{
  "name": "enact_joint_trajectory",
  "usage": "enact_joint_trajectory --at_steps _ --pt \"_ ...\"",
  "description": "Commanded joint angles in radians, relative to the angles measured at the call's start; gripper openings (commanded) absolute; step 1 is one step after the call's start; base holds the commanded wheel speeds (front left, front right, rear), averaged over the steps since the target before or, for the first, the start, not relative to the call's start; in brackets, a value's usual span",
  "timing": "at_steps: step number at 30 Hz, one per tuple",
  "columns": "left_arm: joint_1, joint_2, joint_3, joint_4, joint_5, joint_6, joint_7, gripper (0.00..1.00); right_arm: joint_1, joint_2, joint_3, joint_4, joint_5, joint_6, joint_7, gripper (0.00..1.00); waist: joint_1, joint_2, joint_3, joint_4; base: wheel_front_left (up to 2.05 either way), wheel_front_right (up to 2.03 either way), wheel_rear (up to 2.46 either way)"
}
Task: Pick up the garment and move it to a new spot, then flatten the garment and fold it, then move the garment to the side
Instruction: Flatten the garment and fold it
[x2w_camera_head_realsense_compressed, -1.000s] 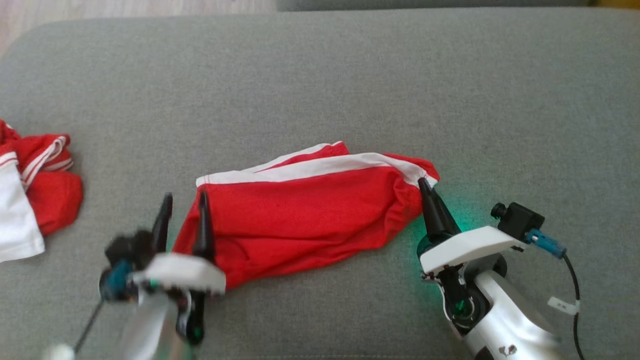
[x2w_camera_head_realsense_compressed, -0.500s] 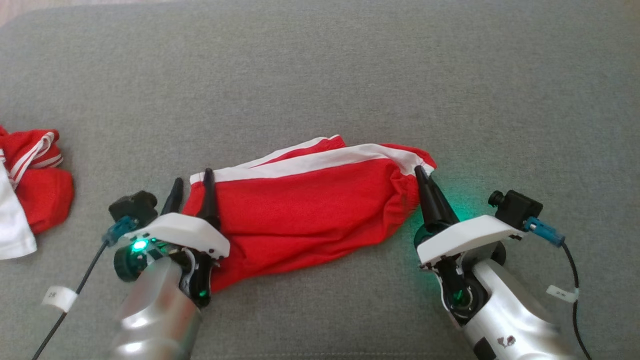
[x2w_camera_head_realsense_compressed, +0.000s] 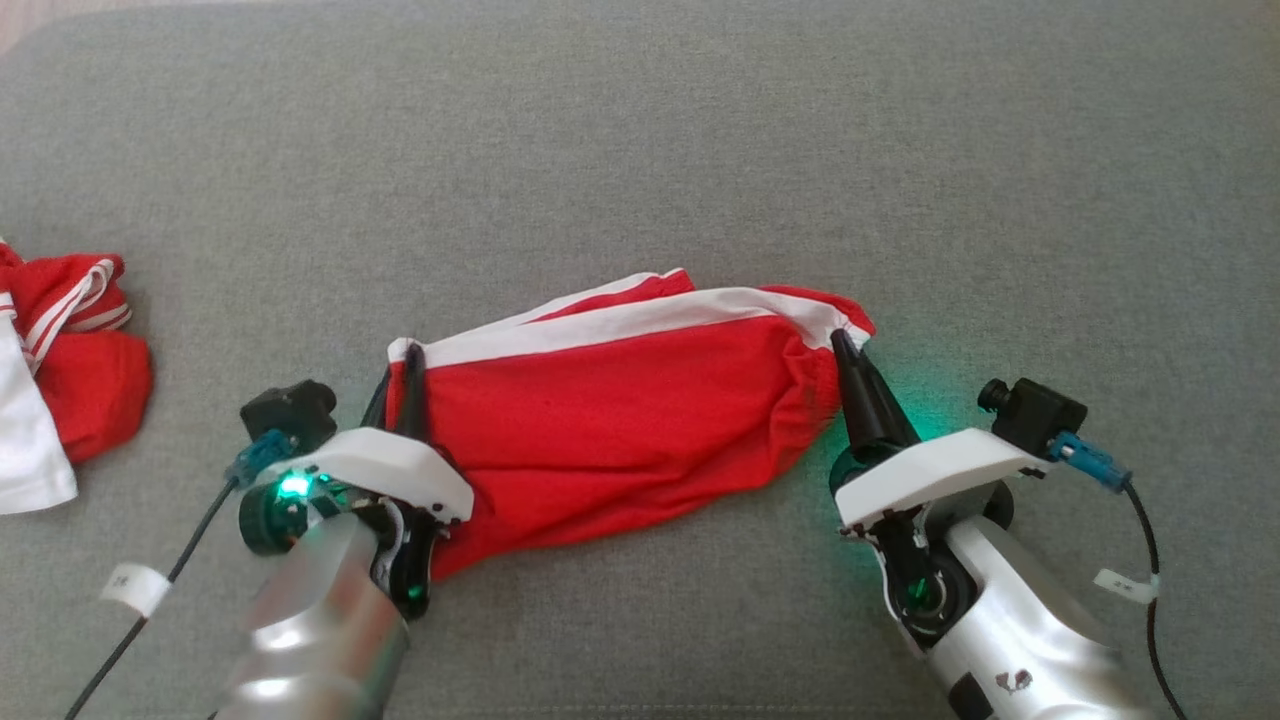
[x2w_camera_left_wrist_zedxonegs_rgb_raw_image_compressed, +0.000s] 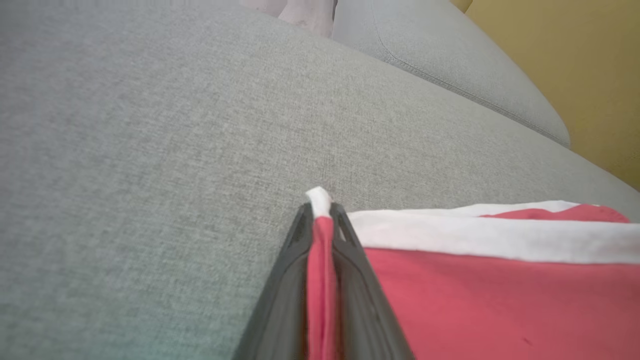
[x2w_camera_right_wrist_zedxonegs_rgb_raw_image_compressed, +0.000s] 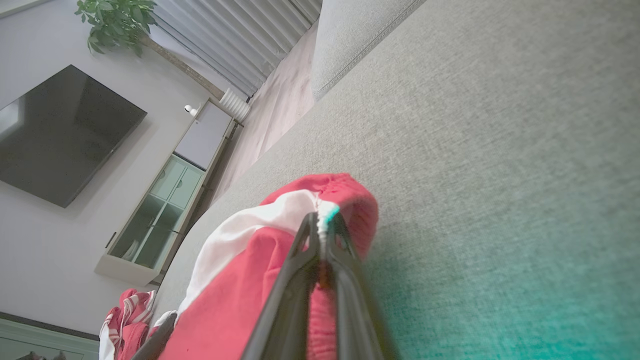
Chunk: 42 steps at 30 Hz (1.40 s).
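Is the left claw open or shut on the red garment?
Shut on it: the left claw pinches a white-trimmed corner of the red garment, cloth showing between its jaws.

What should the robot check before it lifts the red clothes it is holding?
1. Grip of left gripper on the red garment, at its corner: ok, cloth pinched between its fingers.
2. Grip of right gripper on the other end: ok, shut on the gathered edge.
3. Garment flat: not ok, bunched near the right gripper.
4. Other clothes pile apart from it: ok.
5. Bare cushion beyond for a new spot: ok.
6. Layers caught in each grip: cannot tell.
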Motion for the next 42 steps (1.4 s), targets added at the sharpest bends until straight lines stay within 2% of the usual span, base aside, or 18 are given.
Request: enact_joint_trajectory --at_steps 1,3,5,10,17,25,32,33,34,35,36,42 --pt "-0.041 0.037 0.016 -0.018 -0.001 0.002 -0.018 0.06 -0.010 0.021 0.026 -0.013 0.008 -0.001 -0.005 0.00 0.0000 0.0000 -0.001 0.000 0.00 0.00 0.00" --pt "-0.047 0.049 0.014 -0.024 0.020 0.002 -0.027 0.05 -0.009 0.021 0.023 -0.013 0.007 -0.001 -0.005 0.00 0.0000 0.0000 -0.003 0.002 0.00 0.00 0.00" --pt "-0.050 0.056 0.030 -0.054 0.038 0.006 -0.030 0.00 -0.007 0.021 0.017 -0.013 0.006 -0.001 -0.005 0.00 0.0000 0.0000 -0.007 0.005 0.00 0.00 0.00" --pt "-0.009 0.075 0.103 -0.228 0.133 0.023 -0.031 0.00 -0.005 0.022 -0.001 -0.033 -0.001 -0.001 -0.005 0.00 0.0000 0.0000 -0.025 0.011 0.00 0.00 0.00" --pt "0.040 0.074 0.150 -0.391 0.237 0.012 -0.031 0.00 -0.026 0.023 -0.037 -0.114 -0.016 -0.001 -0.005 0.00 0.0000 0.0000 -0.074 0.013 0.00 0.00 0.00" --pt "0.110 0.050 0.154 -0.433 0.253 0.004 -0.031 0.00 -0.030 0.024 -0.082 -0.197 -0.028 -0.001 -0.005 0.00 0.0000 0.0000 -0.124 -0.002 0.00 0.00 0.00" --pt "0.259 0.021 0.135 -0.458 0.251 0.002 -0.031 0.00 0.043 -0.008 -0.043 -0.218 -0.053 -0.001 -0.005 0.00 0.0000 0.0000 -0.151 -0.021 0.00 0.00 0.00" --pt "0.285 0.018 0.128 -0.450 0.250 0.002 -0.031 0.33 0.058 -0.014 -0.038 -0.209 -0.057 -0.001 -0.005 0.00 0.0000 0.0000 -0.152 -0.022 0.00 0.00 0.00" --pt "0.308 0.014 0.123 -0.445 0.247 0.002 -0.031 0.59 0.073 -0.018 -0.034 -0.200 -0.058 -0.001 -0.005 0.00 0.0000 0.0000 -0.153 -0.022 0.00 0.00 0.00" --pt "0.329 0.012 0.119 -0.440 0.245 0.002 -0.031 0.93 0.087 -0.021 -0.031 -0.189 -0.059 -0.001 -0.005 0.00 0.0000 0.0000 -0.154 -0.022 0.00 0.00 0.00" --pt "0.350 0.010 0.111 -0.432 0.241 0.002 -0.031 1.00 0.102 -0.023 -0.028 -0.178 -0.058 -0.001 -0.005 0.00 0.0000 0.0000 -0.154 -0.021 0.00 0.00 0.00" --pt "0.419 0.005 0.075 -0.410 0.220 0.002 -0.031 1.00 0.152 -0.024 -0.026 -0.133 -0.054 -0.001 -0.005 0.00 0.0000 0.0000 -0.164 -0.014 0.00 0.00 0.00"
